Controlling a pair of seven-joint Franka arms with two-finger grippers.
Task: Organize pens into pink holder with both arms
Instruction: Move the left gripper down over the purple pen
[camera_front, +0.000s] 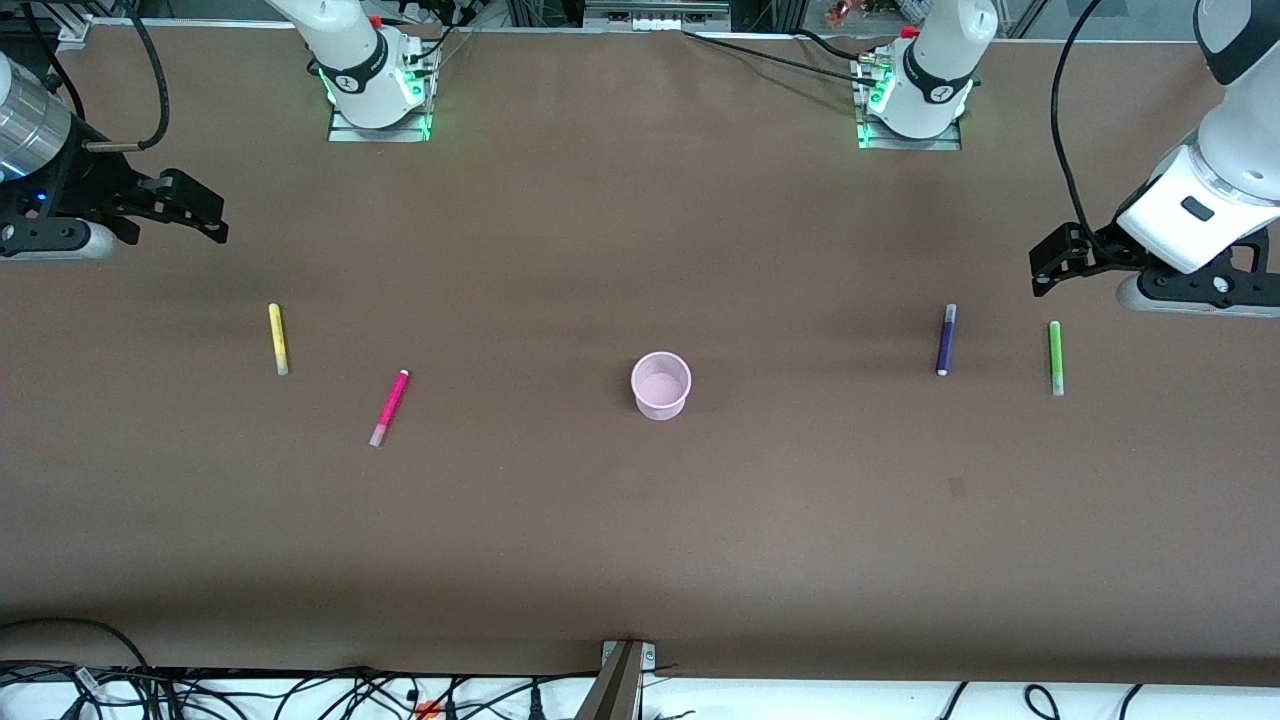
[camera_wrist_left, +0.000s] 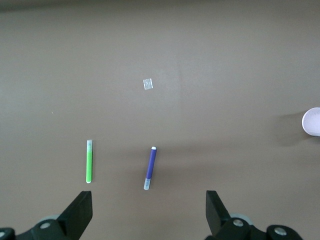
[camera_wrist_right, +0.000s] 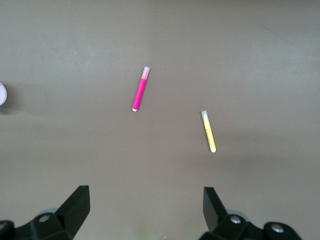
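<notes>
The pink holder (camera_front: 661, 385) stands upright and empty at mid-table. The yellow pen (camera_front: 278, 339) and the magenta pen (camera_front: 389, 407) lie flat toward the right arm's end. The purple pen (camera_front: 946, 340) and the green pen (camera_front: 1055, 357) lie flat toward the left arm's end. My right gripper (camera_front: 205, 215) hangs open and empty over bare table at its end. Its wrist view shows the magenta pen (camera_wrist_right: 140, 89), the yellow pen (camera_wrist_right: 208, 131) and the gripper (camera_wrist_right: 145, 207). My left gripper (camera_front: 1050, 265) hangs open and empty over bare table; its wrist view shows the green pen (camera_wrist_left: 89, 161), the purple pen (camera_wrist_left: 150, 168) and the gripper (camera_wrist_left: 149, 212).
The brown table carries a small pale patch (camera_wrist_left: 147, 84), seen faintly in the front view (camera_front: 957, 487). The arm bases (camera_front: 378, 95) (camera_front: 912, 100) stand along the table's edge farthest from the front camera. Cables and a camera mount (camera_front: 622, 680) line the nearest edge.
</notes>
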